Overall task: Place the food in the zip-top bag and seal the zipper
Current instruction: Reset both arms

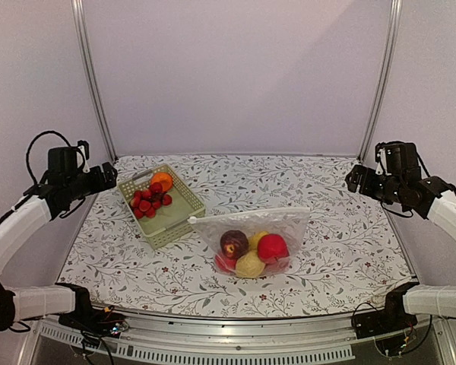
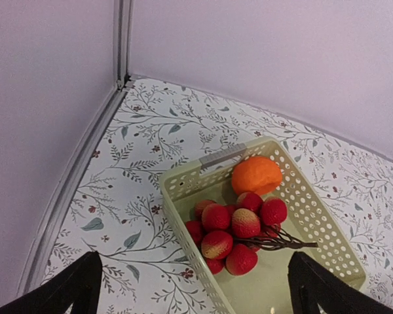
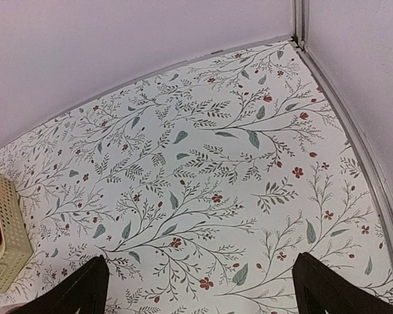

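Note:
The clear zip-top bag (image 1: 252, 237) lies flat in the middle of the table. Inside it are a dark maroon fruit (image 1: 234, 243), a red fruit (image 1: 272, 248), a yellow fruit (image 1: 250, 265) and others. Its whitish zipper strip (image 1: 247, 214) runs along the far edge. My left gripper (image 1: 106, 176) is open and empty, held high at the far left above the basket; in the left wrist view (image 2: 195, 297) its fingers stand wide apart. My right gripper (image 1: 355, 179) is open and empty, high at the far right over bare cloth (image 3: 198, 297).
A pale green perforated basket (image 1: 181, 216) stands left of the bag, holding a bunch of small red fruits (image 1: 148, 201) and an orange one (image 1: 161, 181); it also shows in the left wrist view (image 2: 183, 216). Metal posts and lilac walls close the back corners.

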`<state>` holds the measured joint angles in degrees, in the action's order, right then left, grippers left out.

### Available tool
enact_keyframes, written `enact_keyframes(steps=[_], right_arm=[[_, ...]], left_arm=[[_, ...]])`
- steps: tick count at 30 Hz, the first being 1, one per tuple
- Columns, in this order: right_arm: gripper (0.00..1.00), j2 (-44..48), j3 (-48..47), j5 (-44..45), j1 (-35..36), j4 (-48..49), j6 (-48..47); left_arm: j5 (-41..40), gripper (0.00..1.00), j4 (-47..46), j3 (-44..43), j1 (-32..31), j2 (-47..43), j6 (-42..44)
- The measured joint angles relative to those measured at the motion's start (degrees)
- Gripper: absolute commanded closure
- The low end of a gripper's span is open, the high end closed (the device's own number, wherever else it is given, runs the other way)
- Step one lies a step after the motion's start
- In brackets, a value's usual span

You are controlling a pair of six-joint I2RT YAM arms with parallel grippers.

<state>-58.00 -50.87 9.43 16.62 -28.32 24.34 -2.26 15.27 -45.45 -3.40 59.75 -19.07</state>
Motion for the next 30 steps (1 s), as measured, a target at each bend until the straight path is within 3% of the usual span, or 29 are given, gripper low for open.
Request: enact_keyframes(steps=[8,21,30], right_arm=[[0.01,10.2,8.6,0.5,-7.0,4.8,-2.8],[0.01,28.7,34.0,6.8,-7.1,22.0,-9.3],[0.01,33.2,34.9,8.9,-7.1,24.5,-11.3]], left_arm=[[-8.8,0.00,-11.9,13.6,1.3,-10.0,1.7],[-8.7,0.00,-29.5,30.2,1.3,-19.0,9.2],[-8.0,0.00,-31.1,32.6,1.3,-20.2,10.8]])
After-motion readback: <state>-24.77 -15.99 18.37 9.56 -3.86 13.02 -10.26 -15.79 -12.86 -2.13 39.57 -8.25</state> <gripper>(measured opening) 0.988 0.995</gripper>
